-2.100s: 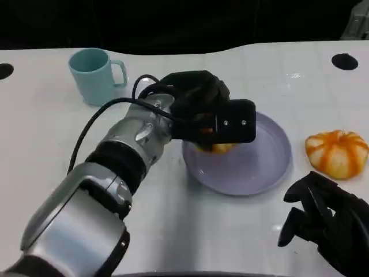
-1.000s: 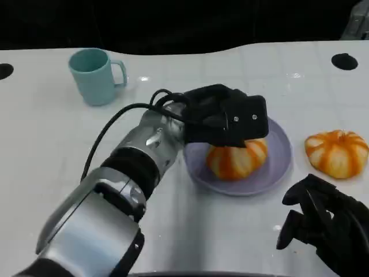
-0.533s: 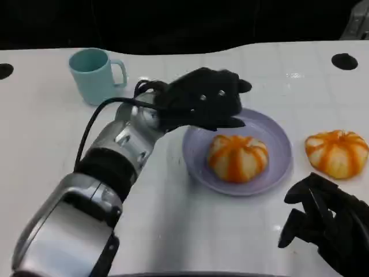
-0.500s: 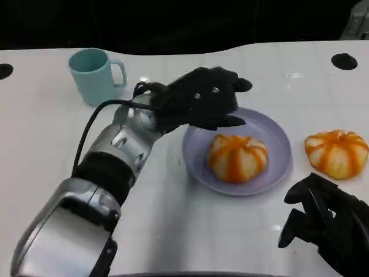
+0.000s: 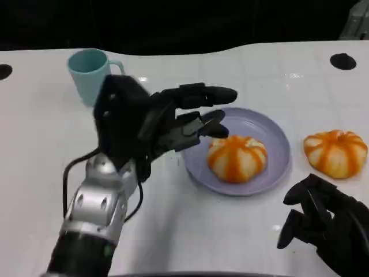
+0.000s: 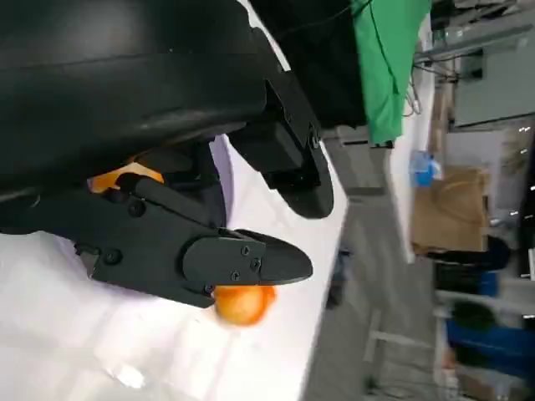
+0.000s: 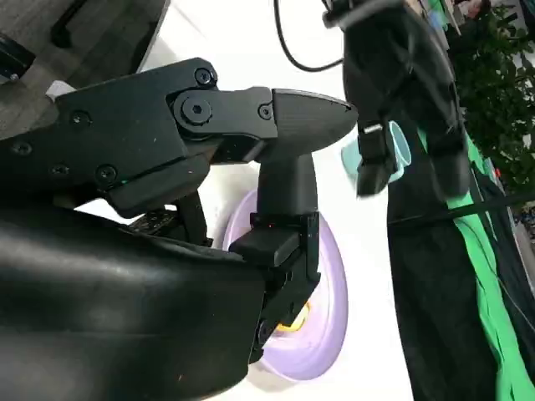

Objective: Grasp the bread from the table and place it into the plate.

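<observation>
we judged the bread (image 5: 237, 158) on the plate (image 5: 275, 134) soft, light, best cupped at its sides; left hand (image 5: 155, 124) released, right hand (image 5: 323, 222) curled, holding nothing.

The bench (image 5: 230, 242) is white, smooth and shiny. The plate (image 5: 279, 144) and the cup (image 5: 86, 72) at the upper left look like smooth plastic. The bread (image 5: 236, 158) looks soft and matt. The left hand (image 5: 167, 124) is black plastic on a shiny metal arm (image 5: 98, 196).

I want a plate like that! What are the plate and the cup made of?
The plate looks like smooth lilac plastic: even colour, soft dull sheen. The cup looks like matte teal plastic too, with thick walls and no glassy shine. Glazed ceramic can't be ruled out.
</observation>
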Robot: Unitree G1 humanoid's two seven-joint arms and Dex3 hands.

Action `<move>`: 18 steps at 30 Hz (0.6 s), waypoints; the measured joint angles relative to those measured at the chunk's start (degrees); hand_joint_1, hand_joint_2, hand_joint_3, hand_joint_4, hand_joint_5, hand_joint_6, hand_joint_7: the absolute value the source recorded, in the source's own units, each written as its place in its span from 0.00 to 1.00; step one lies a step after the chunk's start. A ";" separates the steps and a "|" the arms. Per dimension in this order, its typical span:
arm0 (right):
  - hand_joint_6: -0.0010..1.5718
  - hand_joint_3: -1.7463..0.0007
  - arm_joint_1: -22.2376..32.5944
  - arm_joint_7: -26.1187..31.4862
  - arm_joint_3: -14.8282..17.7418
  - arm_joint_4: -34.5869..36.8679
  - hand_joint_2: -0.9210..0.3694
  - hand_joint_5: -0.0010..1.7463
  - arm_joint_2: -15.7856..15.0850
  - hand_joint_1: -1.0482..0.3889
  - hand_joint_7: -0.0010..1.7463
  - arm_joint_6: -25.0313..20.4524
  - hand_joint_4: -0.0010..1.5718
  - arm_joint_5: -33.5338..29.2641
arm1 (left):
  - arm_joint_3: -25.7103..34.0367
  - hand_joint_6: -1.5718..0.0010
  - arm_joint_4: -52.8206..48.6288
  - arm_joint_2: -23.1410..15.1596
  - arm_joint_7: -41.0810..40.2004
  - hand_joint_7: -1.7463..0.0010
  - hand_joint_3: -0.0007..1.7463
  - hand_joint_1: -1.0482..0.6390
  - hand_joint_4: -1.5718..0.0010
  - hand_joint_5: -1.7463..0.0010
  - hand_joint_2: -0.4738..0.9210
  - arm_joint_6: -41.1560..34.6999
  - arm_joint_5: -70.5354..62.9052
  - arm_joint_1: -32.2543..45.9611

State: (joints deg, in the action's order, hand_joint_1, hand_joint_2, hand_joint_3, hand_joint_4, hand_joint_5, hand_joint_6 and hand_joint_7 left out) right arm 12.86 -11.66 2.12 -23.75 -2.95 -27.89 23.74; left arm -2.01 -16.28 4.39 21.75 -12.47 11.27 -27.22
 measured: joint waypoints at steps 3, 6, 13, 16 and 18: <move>0.31 0.78 0.08 0.35 -0.10 -0.40 0.00 1.00 0.00 0.42 0.92 -0.09 0.40 0.02 | 2.52 0.60 6.37 0.25 -0.04 0.27 0.23 0.28 0.57 0.06 1.00 -6.02 6.02 5.18; 0.31 0.77 0.11 0.35 -0.23 -0.62 0.00 1.00 -0.03 0.42 0.92 -0.09 0.40 0.01 | 4.23 0.65 11.61 0.02 -0.02 0.15 0.26 0.27 0.56 0.01 1.00 -10.15 10.36 9.25; 0.31 0.78 0.19 0.67 -0.35 -1.41 0.00 1.00 -0.03 0.43 0.92 -0.58 0.39 0.08 | 5.90 0.65 21.96 -0.29 -0.57 0.07 0.24 0.26 0.51 0.00 1.00 -16.17 17.37 17.15; 0.31 0.77 0.27 0.91 -0.32 -1.63 0.00 1.00 -0.02 0.42 0.92 -1.08 0.39 0.19 | 7.14 0.64 25.46 0.84 -3.39 0.06 0.26 0.26 0.51 0.00 1.00 -18.86 20.53 20.54; 0.31 0.77 0.25 0.98 -0.32 -1.80 0.00 1.00 -0.02 0.43 0.92 -1.39 0.39 0.28 | 7.44 0.64 27.08 1.24 -4.61 0.04 0.27 0.27 0.50 0.00 1.00 -19.89 21.45 22.45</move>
State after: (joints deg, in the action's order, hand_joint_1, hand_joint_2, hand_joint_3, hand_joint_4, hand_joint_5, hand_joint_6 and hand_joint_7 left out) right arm 13.10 -10.69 1.80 -25.56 -2.98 -29.28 24.02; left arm 5.44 10.80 5.63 17.15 -32.36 32.72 -4.76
